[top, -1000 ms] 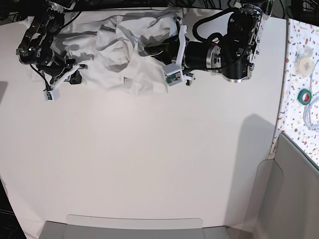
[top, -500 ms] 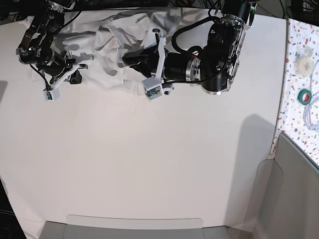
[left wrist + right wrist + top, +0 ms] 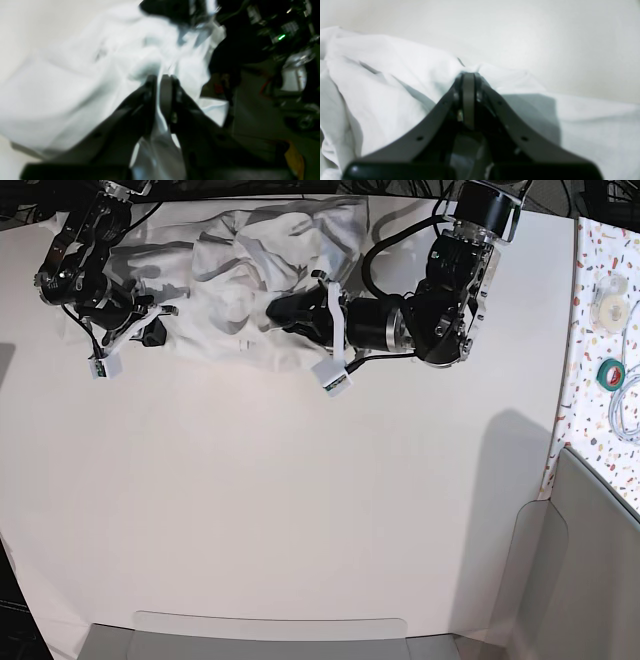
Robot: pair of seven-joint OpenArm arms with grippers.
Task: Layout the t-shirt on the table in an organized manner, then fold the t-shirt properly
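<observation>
only wrist views show both tools pinching t-shirt [image 3: 250, 290] cloth

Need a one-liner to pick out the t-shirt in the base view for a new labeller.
Start from the big off-white table and go to its far edge, between the two black arms. The t-shirt is the crumpled white heap there, soft, with grey shadowed folds, unlike the smooth flat tabletop around it.
</observation>
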